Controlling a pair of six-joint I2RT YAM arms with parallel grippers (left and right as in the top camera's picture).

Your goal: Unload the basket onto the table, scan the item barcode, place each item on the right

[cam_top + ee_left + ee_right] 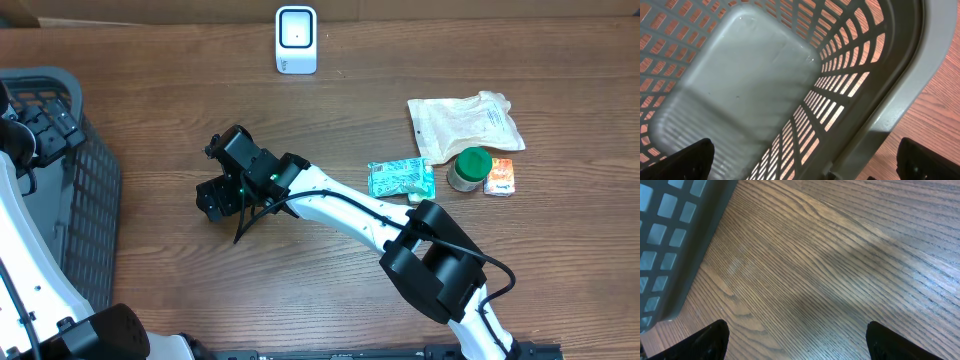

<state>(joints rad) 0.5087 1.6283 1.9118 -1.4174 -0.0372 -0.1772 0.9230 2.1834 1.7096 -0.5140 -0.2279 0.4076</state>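
Grey basket [95, 200] is cut off by the frame; left claw [807, 162] and right claw [795, 340] gape wide, empty

A grey plastic basket [95, 190] sits at the left end of the wooden table [400, 90], partly cut off by the overhead view's edge. From the left wrist view its walls are a lattice of slots with warm brown wood showing through, around a smooth solid floor with rounded corners. The table is brown with a strong grain, and a soft shadow crosses it just beside the basket's corner.
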